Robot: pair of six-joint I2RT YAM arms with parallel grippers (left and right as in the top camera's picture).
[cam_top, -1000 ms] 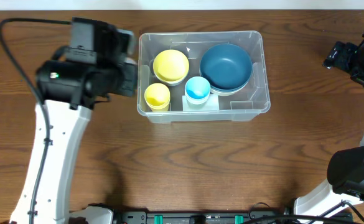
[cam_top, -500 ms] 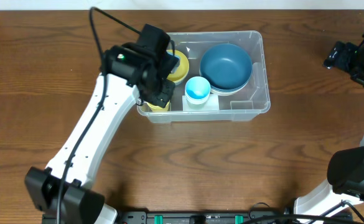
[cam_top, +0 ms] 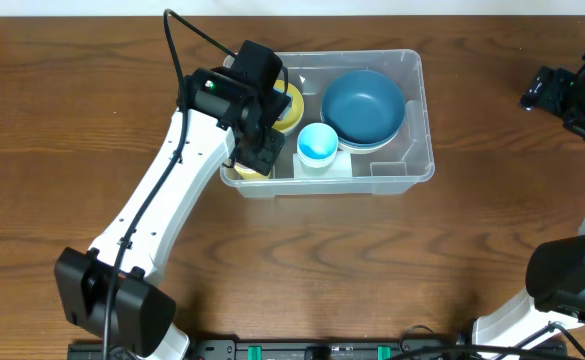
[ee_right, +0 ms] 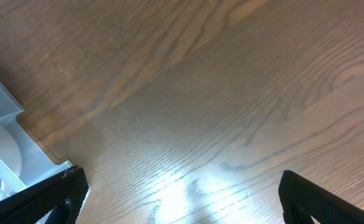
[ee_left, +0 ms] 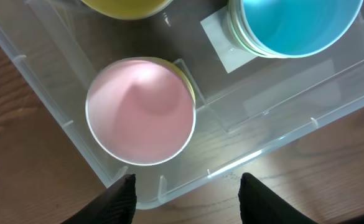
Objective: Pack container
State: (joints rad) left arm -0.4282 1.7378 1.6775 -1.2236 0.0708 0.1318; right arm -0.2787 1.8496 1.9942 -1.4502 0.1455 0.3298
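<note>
As the spread, empty left hand (ee_left: pixel 188 186) hangs over a round pink plastic cup (ee_left: pixel 140 111), the wall of the clear rectangular plastic bin (ee_left: pixel 281 140) is close. Lowering might clip it.

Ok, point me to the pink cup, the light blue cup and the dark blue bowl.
pink cup (ee_left: pixel 140 112): left wrist view, middle of its inside.
light blue cup (ee_left: pixel 294 25): left wrist view, its inside wall.
dark blue bowl (cam_top: pixel 363 105): overhead view, centre of its inside.
</note>
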